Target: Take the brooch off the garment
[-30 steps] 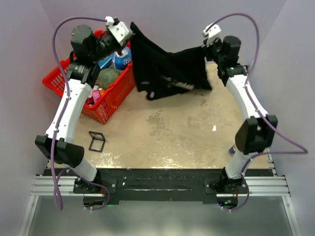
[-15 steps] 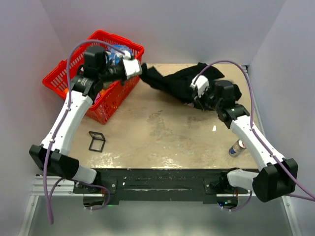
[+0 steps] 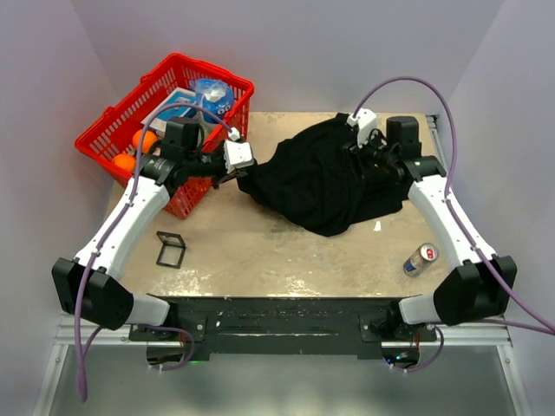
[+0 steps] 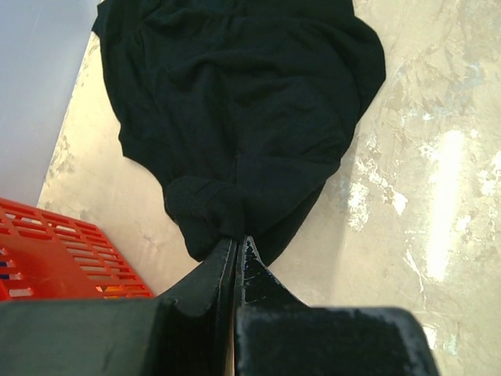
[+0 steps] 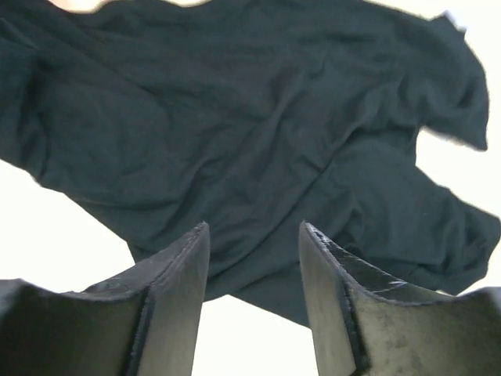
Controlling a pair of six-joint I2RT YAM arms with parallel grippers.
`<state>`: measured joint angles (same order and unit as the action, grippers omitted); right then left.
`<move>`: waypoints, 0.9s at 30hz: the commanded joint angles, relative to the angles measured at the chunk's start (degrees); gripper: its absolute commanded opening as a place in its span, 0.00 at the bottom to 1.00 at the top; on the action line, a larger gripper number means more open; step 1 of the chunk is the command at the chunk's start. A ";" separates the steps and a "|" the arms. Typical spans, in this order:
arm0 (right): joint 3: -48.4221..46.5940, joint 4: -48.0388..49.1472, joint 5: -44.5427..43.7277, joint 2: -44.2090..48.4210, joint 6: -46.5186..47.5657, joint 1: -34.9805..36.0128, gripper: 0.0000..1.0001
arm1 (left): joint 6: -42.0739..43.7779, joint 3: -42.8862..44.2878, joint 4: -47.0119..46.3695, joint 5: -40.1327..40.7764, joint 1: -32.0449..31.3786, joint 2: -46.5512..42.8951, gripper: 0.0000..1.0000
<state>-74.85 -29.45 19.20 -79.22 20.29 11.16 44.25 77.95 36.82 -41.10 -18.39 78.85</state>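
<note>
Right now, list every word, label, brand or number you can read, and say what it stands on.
No text is legible in any view.
Drink can: markings too small to read.
Blue-and-white container in the red basket: print too blurred to read.
Black T-shirt: no lettering shows.

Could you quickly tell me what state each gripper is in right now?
Left gripper: closed, pinching a fold of the garment.
Right gripper: open above the garment, holding nothing.

Plain pale lilac walls (image 3: 286, 52) box it in on three sides. The worktop (image 3: 286, 251) is a beige, mottled, stone-looking slab with shiny glare patches. A metal rail (image 3: 87, 329) runs along the near edge, with greyish floor (image 3: 277, 390) below.
</note>
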 commanded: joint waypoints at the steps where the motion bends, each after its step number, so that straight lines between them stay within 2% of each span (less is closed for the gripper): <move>1: 0.94 3.61 -3.03 -5.67 -4.29 -3.06 0.49 | -2.85 -1.04 -5.70 1.46 0.29 -2.73 0.00; 3: -0.73 5.45 -2.59 -9.26 -7.54 -4.82 0.49 | -3.38 -1.49 -7.10 2.08 0.29 -3.00 0.00; 7: -4.24 8.97 -1.62 -15.06 -8.17 -5.00 0.52 | -4.52 -2.37 -7.90 2.34 0.29 -3.18 0.00; 11: -8.82 3.64 -2.76 -20.08 -5.54 -5.44 0.52 | -4.87 -2.46 -7.73 2.87 0.29 -3.35 0.00; 14: -10.14 -1.81 -7.93 -22.02 -2.46 -5.79 0.52 | -4.79 -2.45 -7.81 3.48 0.29 -3.53 0.00; 20: -5.75 -6.67 -13.40 -20.89 2.20 -8.25 0.52 | -6.28 -2.89 -9.30 4.71 0.29 -3.97 0.00; 27: -1.70 -4.65 -13.84 -21.76 3.53 -8.87 0.52 | -7.86 -3.86 -10.80 4.19 0.29 -3.79 0.00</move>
<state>-76.84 -34.15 7.18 -101.62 22.20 2.13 38.35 74.54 29.21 -36.56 -18.39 76.69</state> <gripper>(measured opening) 0.520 0.018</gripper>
